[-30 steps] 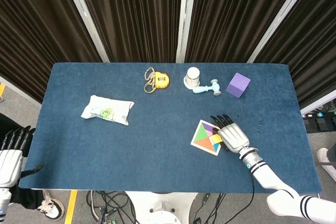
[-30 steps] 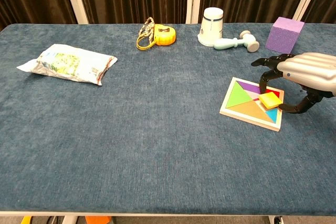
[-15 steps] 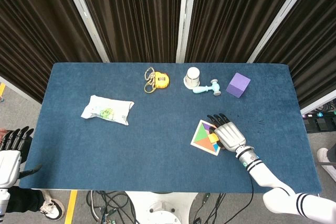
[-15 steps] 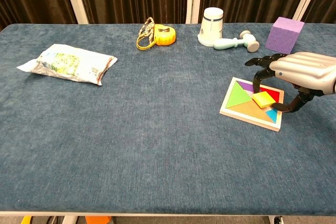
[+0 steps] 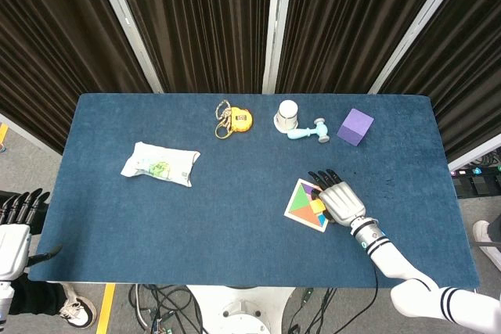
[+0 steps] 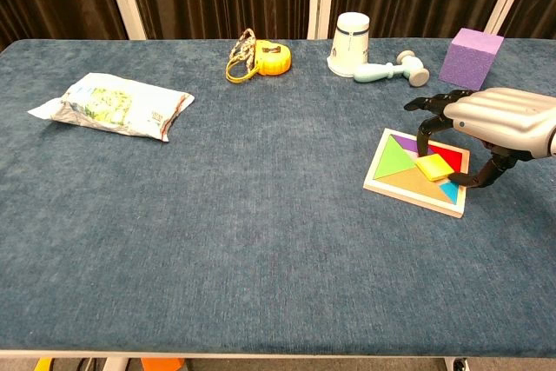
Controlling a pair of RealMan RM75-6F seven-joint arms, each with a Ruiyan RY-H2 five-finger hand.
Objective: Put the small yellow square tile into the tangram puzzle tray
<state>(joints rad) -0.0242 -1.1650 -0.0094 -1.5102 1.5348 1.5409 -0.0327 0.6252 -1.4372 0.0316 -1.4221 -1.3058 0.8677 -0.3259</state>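
Off the table's near left corner, the left hand (image 5: 14, 236) is being held above table height with its fingers spread and nothing in them; it is seen in the head view only. Toward the near right part of the blue cloth-covered table (image 6: 261, 241), the tangram puzzle tray (image 6: 408, 182) is being kept flat, with green, brown, purple, red and blue pieces seated in it. The small yellow square tile (image 6: 433, 166) is being shown inside the tray, lying slightly tilted over the other pieces near the tray's right side. The right hand (image 6: 493, 123) is being held over the tray's right edge, palm down, its dark fingertips (image 6: 423, 135) curled down around the tile; whether the tile is being touched cannot be told. Near the left edge, a white snack bag (image 6: 111, 105) is lying flat. Along the far edge, a yellow tape measure (image 6: 258, 57), a white cup (image 6: 350, 42) standing upside down, a pale blue toy hammer (image 6: 391, 69) and a purple block (image 6: 471, 56) are being displayed in a row.
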